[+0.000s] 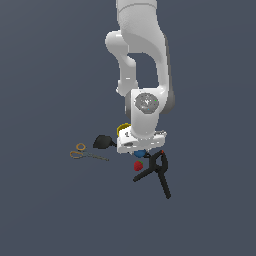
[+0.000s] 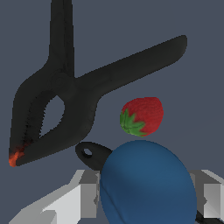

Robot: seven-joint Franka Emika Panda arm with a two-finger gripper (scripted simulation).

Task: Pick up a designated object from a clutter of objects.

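While the white Panda arm reaches down over the dark bench, its pincer sits low among the clutter with the blue ball lodged between its two pale fingers. One finger shows on each side of the ball in the wrist view, set wide enough to take its full width; whether the pads actually press on the ball cannot be told. In the exterior view only a sliver of the ball shows, directly under the pincer.

Just beyond the ball lies the red strawberry, green leaves turned toward the ball, near it but apart. A black spatula handle with a hanging hole pokes out from beneath the ball, beside one finger. The black clamp sprawls past the strawberry, its handles spread wide and an orange tip on its nose.

From the exterior view, the clamp lies just below the pincer, the strawberry touching or just beside it. The yellow cup peeks from behind the wrist, the spatula blade lies to the exterior view's left of the pincer, and the orange-handled scissors lie farther out that way, well apart.
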